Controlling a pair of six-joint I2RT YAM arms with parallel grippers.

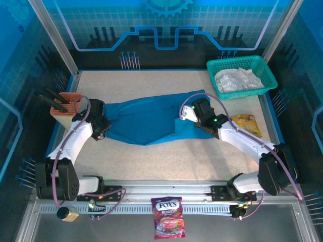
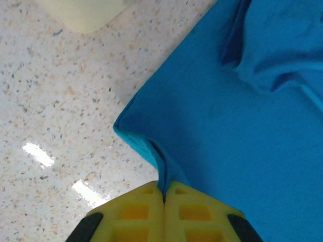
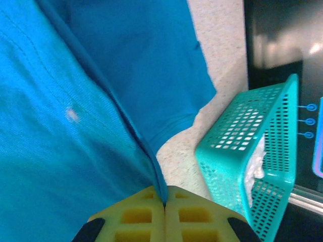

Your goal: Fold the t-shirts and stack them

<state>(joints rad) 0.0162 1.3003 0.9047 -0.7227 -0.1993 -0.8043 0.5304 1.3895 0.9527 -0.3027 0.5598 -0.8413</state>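
Pinching edges of unfolded teal-blue cloth t-shirt (image 1: 146, 126) in closed left claw (image 2: 164, 195) and right claw (image 3: 164, 197); crumpled white cloth t-shirt (image 1: 237, 79) waiting in teal-green plastic mesh basket (image 1: 269, 75) beyond right claw.

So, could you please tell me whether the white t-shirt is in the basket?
In: the white t-shirt lies crumpled inside the teal mesh basket.

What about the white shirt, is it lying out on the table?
No, the white shirt sits bunched up inside the basket at the table's far right corner.
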